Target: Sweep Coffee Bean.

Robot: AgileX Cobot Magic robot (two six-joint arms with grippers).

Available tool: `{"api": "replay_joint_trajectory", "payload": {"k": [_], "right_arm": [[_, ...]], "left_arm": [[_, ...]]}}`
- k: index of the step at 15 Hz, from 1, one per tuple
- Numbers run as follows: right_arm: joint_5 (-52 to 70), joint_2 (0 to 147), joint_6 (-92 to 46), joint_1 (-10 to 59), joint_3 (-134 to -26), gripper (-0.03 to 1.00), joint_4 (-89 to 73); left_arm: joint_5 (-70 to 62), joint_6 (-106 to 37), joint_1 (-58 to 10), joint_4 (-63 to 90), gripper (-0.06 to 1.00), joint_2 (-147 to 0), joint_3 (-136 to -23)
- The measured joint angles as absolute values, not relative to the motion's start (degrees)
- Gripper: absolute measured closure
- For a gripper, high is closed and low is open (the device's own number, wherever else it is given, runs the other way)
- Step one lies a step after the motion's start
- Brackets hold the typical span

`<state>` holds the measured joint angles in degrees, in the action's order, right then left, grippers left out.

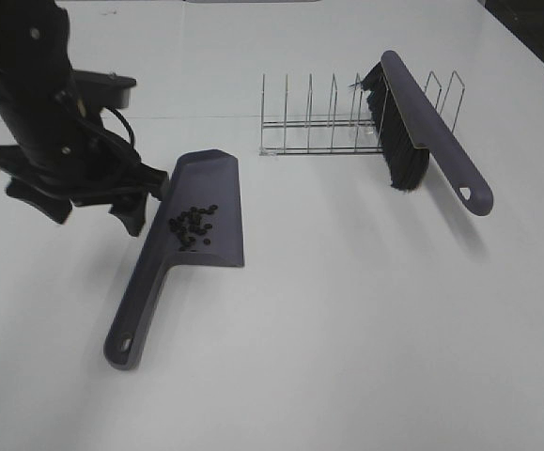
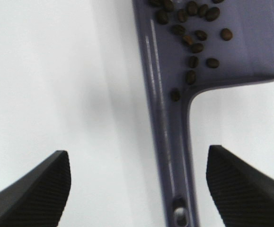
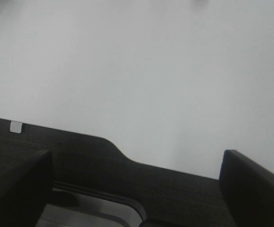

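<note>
A purple-grey dustpan lies flat on the white table, its handle pointing toward the front. The coffee beans, a cluster of tiny dark beans, lie on the pan near where the handle starts. In the left wrist view the beans and the handle also show. My left gripper is open and empty just left of the pan; its fingers stand wide apart. A purple brush with black bristles leans in a wire rack. My right gripper is open and empty and is not in the exterior view.
The wire rack stands at the back centre, with the brush in its right end. In the right wrist view a dark table edge borders the white table top. The table's far right corner meets dark floor.
</note>
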<state>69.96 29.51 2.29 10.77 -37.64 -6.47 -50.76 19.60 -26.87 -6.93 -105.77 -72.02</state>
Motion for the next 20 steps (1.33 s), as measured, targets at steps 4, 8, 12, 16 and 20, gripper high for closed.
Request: {"api": "replay_joint_trajectory", "payload": {"k": [4, 8, 12, 16, 20], "right_arm": [[70.02, 24.64, 2.29, 10.77, -37.64, 0.13, -3.84], [70.02, 19.25, 2.29, 10.77, -37.64, 0.13, -3.61], [69.84, 11.92, 2.23, 10.77, -34.55, 0.13, -2.06], [67.04, 6.82, 1.49, 10.77, -31.05, 0.13, -2.06], [62.11, 6.47, -4.01, 10.77, -28.93, 0.13, -4.24]], "left_arm": [[-66.69, 20.97, -26.87, -12.2, 0.2, -88.92, -71.85], [-69.33, 20.97, -26.87, -9.97, 0.2, -65.83, -61.48], [-69.96, 20.45, -26.87, -8.94, 0.2, -36.67, -43.26], [-70.02, 14.84, -26.87, -6.99, 0.2, -16.39, -34.84], [-63.88, 9.17, -26.87, -3.38, 0.2, -3.27, -30.42]]}}
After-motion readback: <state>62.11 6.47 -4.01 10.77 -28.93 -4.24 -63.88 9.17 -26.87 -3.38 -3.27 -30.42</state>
